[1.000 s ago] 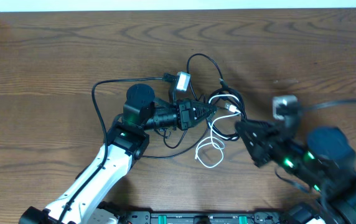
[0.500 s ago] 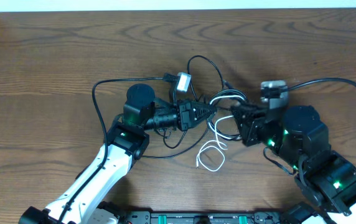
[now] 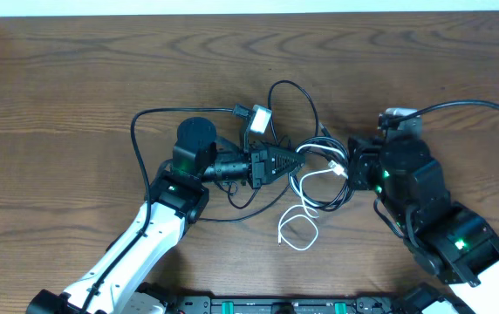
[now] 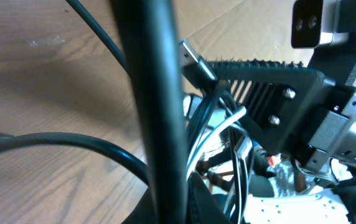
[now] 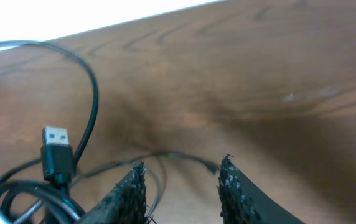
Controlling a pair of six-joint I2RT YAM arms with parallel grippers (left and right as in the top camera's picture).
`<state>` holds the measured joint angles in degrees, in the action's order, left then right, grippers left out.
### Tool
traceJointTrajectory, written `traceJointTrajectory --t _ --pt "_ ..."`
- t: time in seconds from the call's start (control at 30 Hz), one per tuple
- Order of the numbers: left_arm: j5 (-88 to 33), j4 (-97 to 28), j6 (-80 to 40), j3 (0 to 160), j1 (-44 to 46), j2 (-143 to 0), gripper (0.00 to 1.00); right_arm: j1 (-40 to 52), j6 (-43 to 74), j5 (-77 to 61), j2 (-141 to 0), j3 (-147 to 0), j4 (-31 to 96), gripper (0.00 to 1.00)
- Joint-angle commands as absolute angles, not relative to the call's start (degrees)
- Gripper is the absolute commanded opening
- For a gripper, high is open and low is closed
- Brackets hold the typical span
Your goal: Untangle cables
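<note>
2 arms angled inward, left end effector (image 3: 300,163) pinching cables (image 3: 324,168).

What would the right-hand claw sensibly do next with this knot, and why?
Probably ease the right claw forward and close on the thin black strand lying just ahead of its open jaws. The left claw pins the cables, so a second grip lets them be pulled apart.
</note>
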<state>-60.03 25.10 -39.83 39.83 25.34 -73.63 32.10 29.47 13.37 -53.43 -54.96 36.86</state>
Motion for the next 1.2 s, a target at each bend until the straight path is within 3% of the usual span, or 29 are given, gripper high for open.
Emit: traceJointTrajectory --t 0.0,0.17,0.43,0.63,0.97,1.17 --pt "-61.2 25.8 -35.1 40.5 25.4 -73.6 0.08 32.2 25.7 -1.3 -50.4 -54.7 37.8 0.35" --pt "-60.8 25.8 -33.0 40.5 25.4 -73.6 0.08 32.2 20.5 -12.7 -45.1 -54.7 39.4 0.43" --pt "-60.9 25.8 -31.0 40.5 25.4 -73.6 0.08 32.2 20.5 -22.5 -43.8 -54.7 43.2 0.40" --pt "-61.3 25.8 -28.9 40.5 25.4 -73.6 0.08 32.2 20.5 -16.0 -43.7 -55.9 51.0 0.41" --pt "-73.3 26.1 -29.6 40.5 25.3 -73.6 0.08 32.2 20.5 -16.1 -42.2 -67.3 64.2 0.43" --pt "-75.9 26.5 -34.8 40.5 25.3 -73.6 0.08 32.2 23.0 -19.1 -40.3 -68.5 65.3 0.46"
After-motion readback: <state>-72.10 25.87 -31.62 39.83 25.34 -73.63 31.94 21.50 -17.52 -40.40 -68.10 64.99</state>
